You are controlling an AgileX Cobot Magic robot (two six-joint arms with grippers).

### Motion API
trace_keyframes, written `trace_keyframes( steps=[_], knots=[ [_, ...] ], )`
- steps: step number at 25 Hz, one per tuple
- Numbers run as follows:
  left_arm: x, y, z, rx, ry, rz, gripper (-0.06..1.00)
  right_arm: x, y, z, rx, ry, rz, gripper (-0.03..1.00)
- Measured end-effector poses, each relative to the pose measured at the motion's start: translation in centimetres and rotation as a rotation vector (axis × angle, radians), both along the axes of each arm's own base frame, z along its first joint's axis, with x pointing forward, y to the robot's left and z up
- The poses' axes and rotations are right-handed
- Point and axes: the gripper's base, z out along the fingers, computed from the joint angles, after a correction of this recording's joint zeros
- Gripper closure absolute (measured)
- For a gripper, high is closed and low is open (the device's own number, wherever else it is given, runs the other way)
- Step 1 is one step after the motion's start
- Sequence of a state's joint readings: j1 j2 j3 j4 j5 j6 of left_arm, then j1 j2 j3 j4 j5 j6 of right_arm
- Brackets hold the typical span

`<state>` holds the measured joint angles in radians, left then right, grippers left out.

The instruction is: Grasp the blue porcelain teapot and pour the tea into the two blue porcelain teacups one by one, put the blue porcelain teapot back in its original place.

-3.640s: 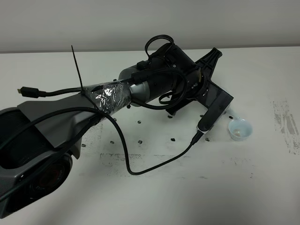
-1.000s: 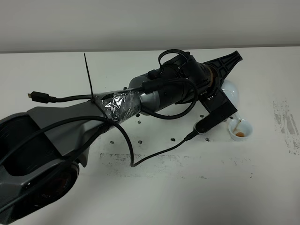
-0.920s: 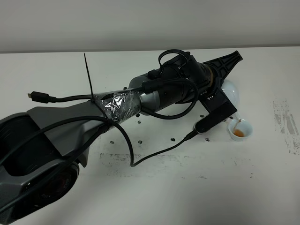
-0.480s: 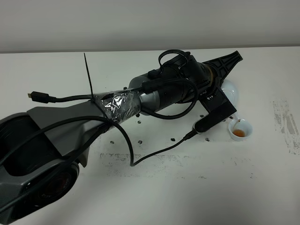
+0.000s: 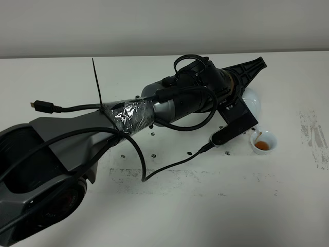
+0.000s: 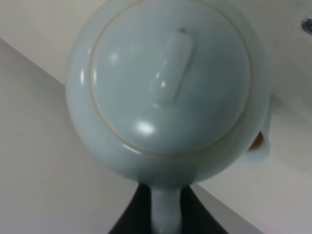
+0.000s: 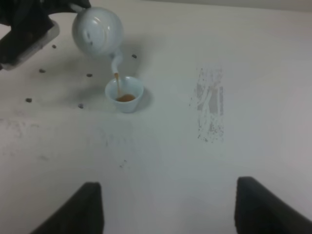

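The blue porcelain teapot [image 5: 253, 103] hangs tilted over the table, mostly hidden under my left arm. Its domed lid [image 6: 170, 83] fills the left wrist view. My left gripper [image 6: 165, 217] is shut on the teapot's straight side handle, with dark fingers on both sides of it. A thin brown stream runs from the spout [image 7: 116, 62] into one teacup [image 7: 124, 94], which holds brown tea [image 5: 262, 146]. The other teacup is hidden or out of view. My right gripper [image 7: 178, 209] stands open above bare table, well apart from the teacup.
A black cable [image 5: 169, 169] trails from the left arm across the white table. Small dark specks [image 5: 154, 135] dot the middle, and grey scuff marks [image 5: 314, 138] lie to the right of the cup. The table's far edge [image 5: 103, 56] meets a pale wall.
Since the earliest frame the left arm has swung toward the back right and tipped the teapot over the cup. Over the last second the arm holds still while tea builds up in the cup.
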<state>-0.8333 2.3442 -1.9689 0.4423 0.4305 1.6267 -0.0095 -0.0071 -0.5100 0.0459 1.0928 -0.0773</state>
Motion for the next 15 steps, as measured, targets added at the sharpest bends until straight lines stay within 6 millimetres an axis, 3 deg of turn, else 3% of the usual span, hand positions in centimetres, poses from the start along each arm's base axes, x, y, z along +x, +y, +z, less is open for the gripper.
trace_keyframes(
  steps=[15],
  knots=[
    [-0.19,-0.35,0.1,-0.004,-0.016,-0.024,0.91,0.0,0.0,0.0,0.0,0.0,0.0,0.38]
  ],
)
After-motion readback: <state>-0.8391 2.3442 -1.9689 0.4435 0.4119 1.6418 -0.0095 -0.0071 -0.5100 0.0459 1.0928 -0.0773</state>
